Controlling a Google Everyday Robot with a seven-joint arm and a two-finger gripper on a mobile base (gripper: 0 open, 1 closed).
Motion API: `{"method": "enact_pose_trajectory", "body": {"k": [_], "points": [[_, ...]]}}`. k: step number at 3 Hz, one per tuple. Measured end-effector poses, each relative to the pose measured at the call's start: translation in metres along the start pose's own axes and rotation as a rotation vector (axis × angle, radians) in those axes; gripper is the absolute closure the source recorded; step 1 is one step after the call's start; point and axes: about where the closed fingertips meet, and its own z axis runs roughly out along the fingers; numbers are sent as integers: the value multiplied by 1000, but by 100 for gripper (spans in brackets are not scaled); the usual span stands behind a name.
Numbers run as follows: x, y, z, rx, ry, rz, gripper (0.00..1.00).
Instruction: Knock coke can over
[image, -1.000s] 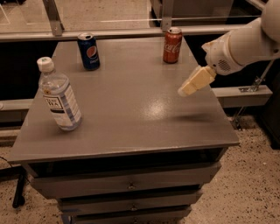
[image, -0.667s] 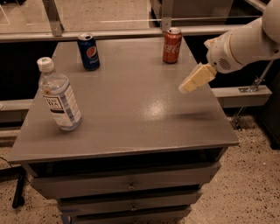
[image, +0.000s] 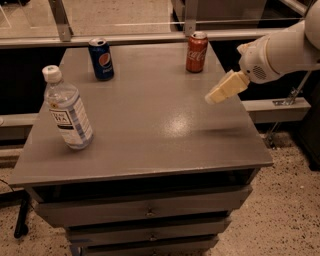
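Note:
The coke can (image: 196, 52) is red-orange with white script and a silver top. It stands upright near the far right edge of the grey table (image: 145, 125). My gripper (image: 214, 96) has cream fingers and hangs above the table's right side, in front of and a little to the right of the can, apart from it. The white arm reaches in from the right edge of the view.
A blue Pepsi can (image: 101, 59) stands upright at the far left of the table. A clear water bottle (image: 67, 110) with a white cap stands at the near left. A metal rail and glass run behind the table. Drawers sit below the tabletop.
The gripper has drifted slightly up and to the right. The coke can, Pepsi can and bottle have not moved.

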Motion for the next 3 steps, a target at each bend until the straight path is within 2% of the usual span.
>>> {"method": "enact_pose_trajectory", "body": {"k": [1, 2, 3], "points": [[7, -5, 17, 31, -66, 132, 0], [6, -31, 43, 111, -170, 274, 0], [1, -63, 68, 193, -285, 369, 0]]}}
